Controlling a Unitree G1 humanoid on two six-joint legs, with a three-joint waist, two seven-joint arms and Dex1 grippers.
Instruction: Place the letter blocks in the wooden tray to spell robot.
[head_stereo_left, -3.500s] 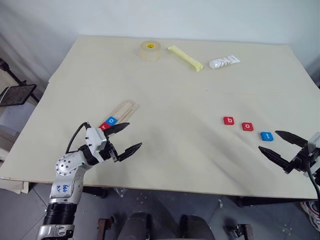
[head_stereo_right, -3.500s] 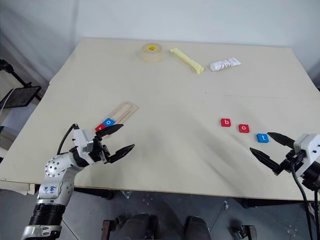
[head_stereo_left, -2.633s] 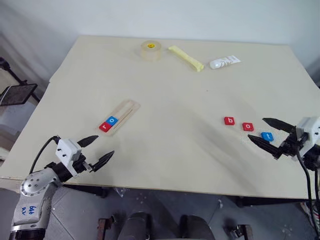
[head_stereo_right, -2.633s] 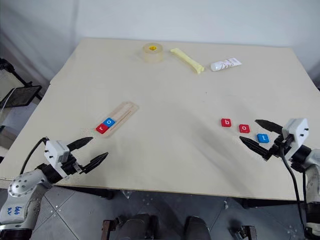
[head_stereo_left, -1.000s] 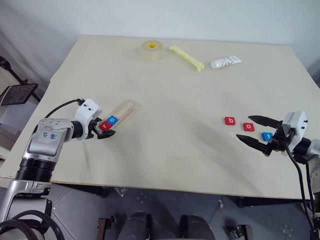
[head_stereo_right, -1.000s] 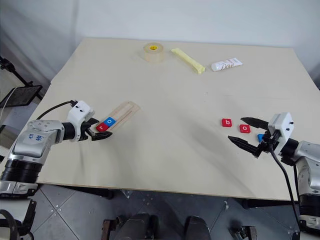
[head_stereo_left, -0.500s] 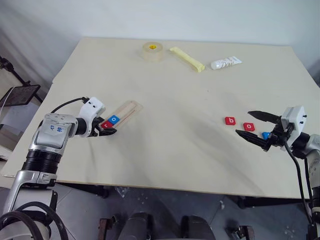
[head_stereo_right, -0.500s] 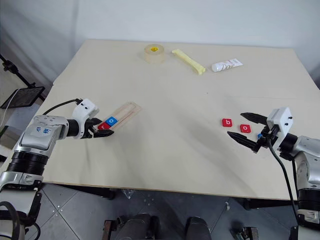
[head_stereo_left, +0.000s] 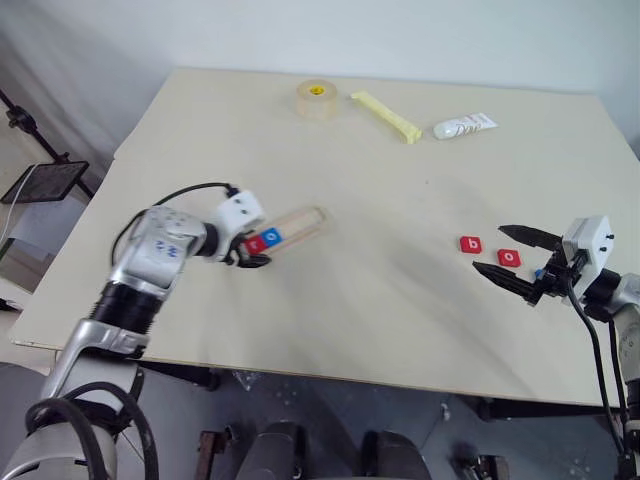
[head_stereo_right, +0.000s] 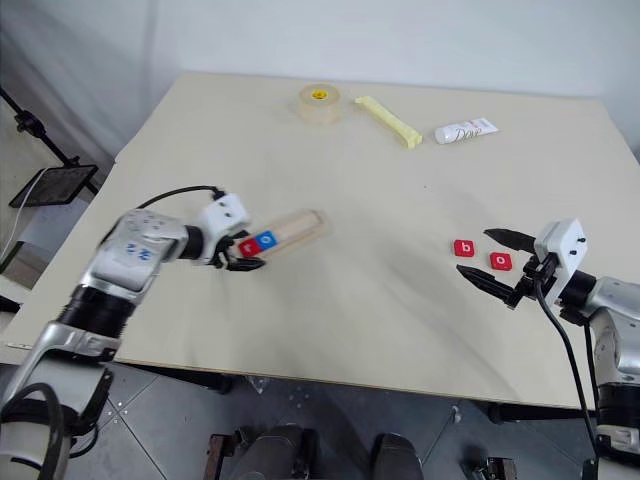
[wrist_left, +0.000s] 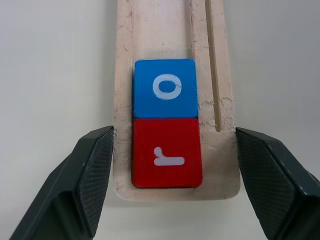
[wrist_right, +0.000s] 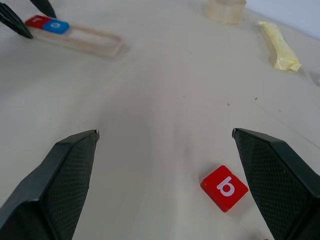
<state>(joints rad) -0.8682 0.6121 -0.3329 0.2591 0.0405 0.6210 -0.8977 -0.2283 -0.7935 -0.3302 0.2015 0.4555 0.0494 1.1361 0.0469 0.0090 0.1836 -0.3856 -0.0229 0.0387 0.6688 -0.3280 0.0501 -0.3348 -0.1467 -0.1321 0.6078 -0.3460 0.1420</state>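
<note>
Your left gripper (wrist_left: 167, 200) is clamping the tray (wrist_left: 172, 75) end, r (wrist_left: 166, 159) and o (wrist_left: 166, 88) seated between its fingers. Your right gripper (head_stereo_left: 512, 265) is gaping wide, b (head_stereo_left: 471, 244) and the other tiles lying just ahead.

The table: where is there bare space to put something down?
The pale table is bare between the wooden tray holding red r and blue o tiles and the loose red b tile. The far edge is crowded: tape roll, yellow stick, white tube.
</note>
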